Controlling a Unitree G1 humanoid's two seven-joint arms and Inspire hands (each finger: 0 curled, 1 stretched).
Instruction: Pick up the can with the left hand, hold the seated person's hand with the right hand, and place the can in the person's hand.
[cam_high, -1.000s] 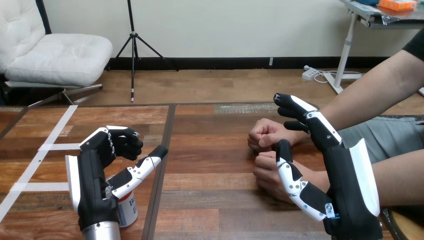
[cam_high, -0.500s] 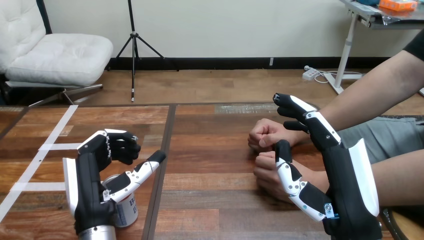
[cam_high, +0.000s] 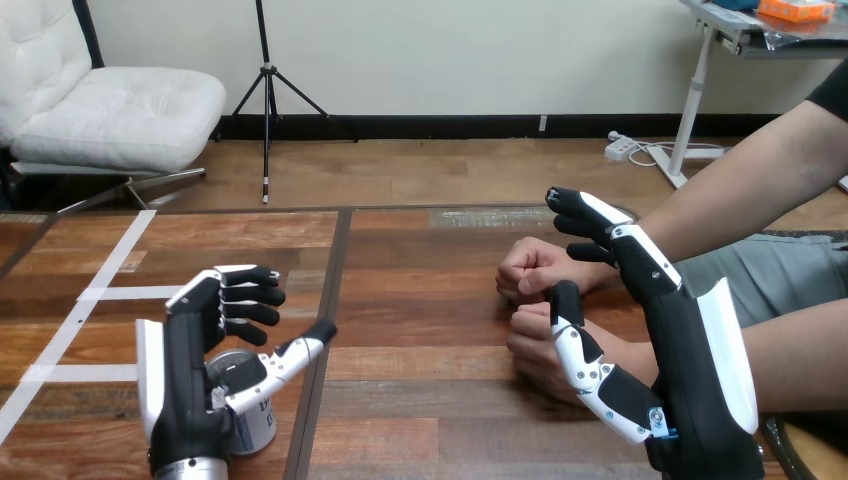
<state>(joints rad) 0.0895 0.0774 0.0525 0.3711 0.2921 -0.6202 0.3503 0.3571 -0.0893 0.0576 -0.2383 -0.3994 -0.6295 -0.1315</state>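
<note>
Head view, lower left: the can (cam_high: 255, 425) stands upright on the table (cam_high: 420, 400), partly hidden under the left hand (cam_high: 190, 370), whose fingers are bent loosely and spread away from the thumb, gripping nothing. At lower right the right hand (cam_high: 690, 370) is spread with bent fingers, between the person's upper fist (cam_high: 530, 265) and lower fist (cam_high: 535, 345), curled round neither. The can is probably light, smooth and easily dented, so a moderate wrap round its mid-wall suits best.
</note>
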